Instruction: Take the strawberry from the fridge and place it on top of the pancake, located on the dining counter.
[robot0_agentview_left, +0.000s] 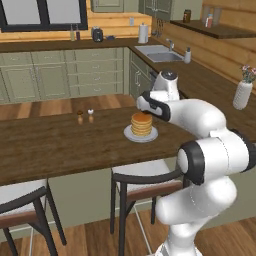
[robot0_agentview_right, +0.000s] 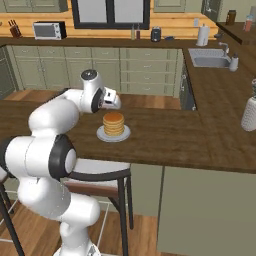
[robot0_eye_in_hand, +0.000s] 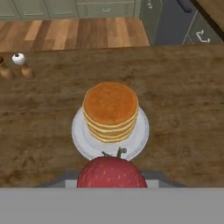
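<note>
You have the long dark wooden dining surface stretched in front of you, and on it the pale plate carries the pancake stack, sitting upright near the edge where the stools tuck under, so the arm can reach it from this side. Your hand hangs just above and short of that stack, narrowly parted and closed on the strawberry, which it holds clear of the plate, probably so the berry can be carried over the top pancake before it is lowered and released there.
</note>
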